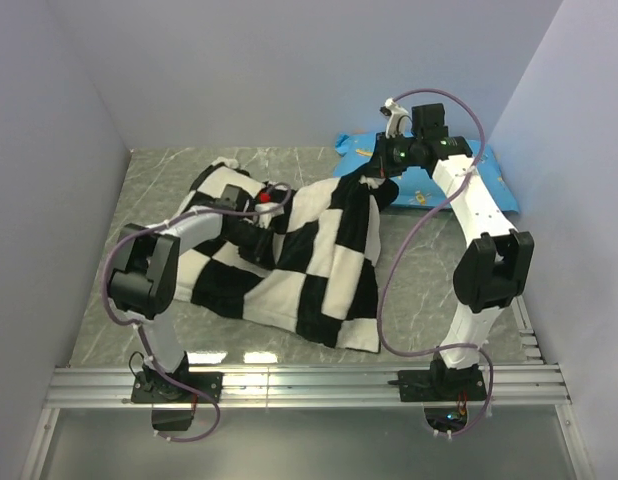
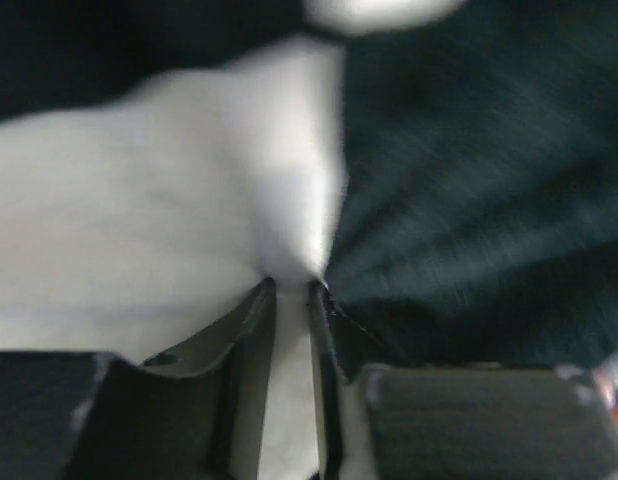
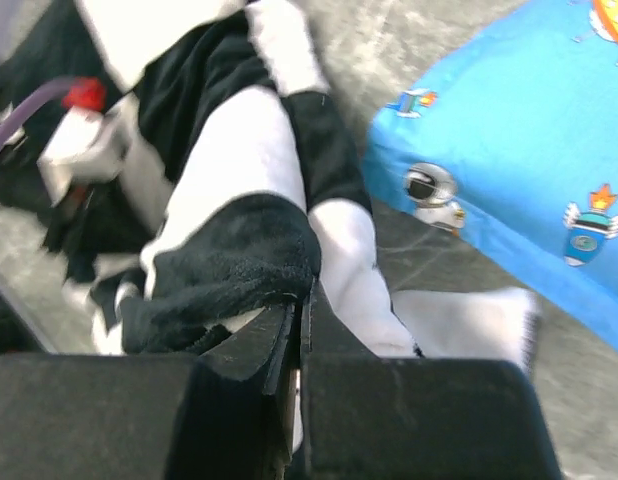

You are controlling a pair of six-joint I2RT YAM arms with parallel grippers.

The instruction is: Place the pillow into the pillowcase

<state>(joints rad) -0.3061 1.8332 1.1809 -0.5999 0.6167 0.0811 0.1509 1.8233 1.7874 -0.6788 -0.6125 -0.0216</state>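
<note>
The black-and-white checkerboard pillowcase (image 1: 309, 262) lies rumpled across the middle of the table. My left gripper (image 1: 257, 243) rests low on its left-centre part, and in the left wrist view its fingers (image 2: 291, 290) are slightly open over a fold of white fabric (image 2: 169, 200). My right gripper (image 1: 385, 176) is at the back right, holding the case's far right edge lifted off the table. In the right wrist view its jaws (image 3: 301, 300) are pressed together on the black plush edge (image 3: 239, 250). The pillow is visible in the top and right wrist views.
A blue cartoon-print pillow (image 1: 494, 185) lies at the back right under the right arm, close beside the lifted edge (image 3: 509, 150). Grey walls close in the table on the left, back and right. Bare marble surface (image 1: 429, 290) shows right of the case.
</note>
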